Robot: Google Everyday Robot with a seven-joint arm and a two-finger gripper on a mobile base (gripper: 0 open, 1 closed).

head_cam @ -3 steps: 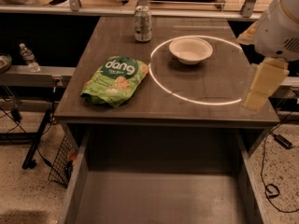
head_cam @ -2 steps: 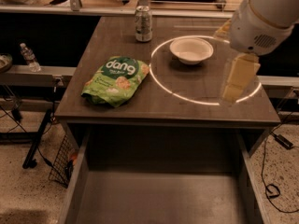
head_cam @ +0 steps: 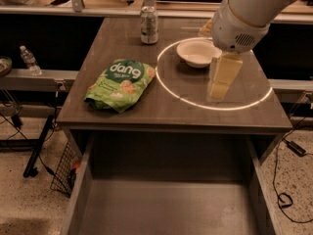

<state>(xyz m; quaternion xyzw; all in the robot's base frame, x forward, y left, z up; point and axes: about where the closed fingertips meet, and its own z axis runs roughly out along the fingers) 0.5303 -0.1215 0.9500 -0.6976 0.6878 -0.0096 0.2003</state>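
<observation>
Over the right half of the wooden table (head_cam: 146,112), the gripper (head_cam: 217,91) hangs point-down from a bulky white wrist, its pale yellow claw a flat, tapering block. The claw is open; nothing shows in its grasp.

Nearest to it sits a small white bowl (head_cam: 197,52), round, shallow and smooth, looking empty, with a plain rim that catches the light. It stands upright on the tabletop, toward the back of a thin bright ring of light (head_cam: 176,93) that circles both bowl and claw. The bowl lies just beside the claw, to its left in the picture and farther back; the wrist covers the bowl's right edge.

Well to the left lies a crinkled green snack bag (head_cam: 121,84), flat on the dark, matte wood. A metal can (head_cam: 149,24) stands upright at the table's far edge. Below the front edge an open grey drawer (head_cam: 166,209) juts out.
</observation>
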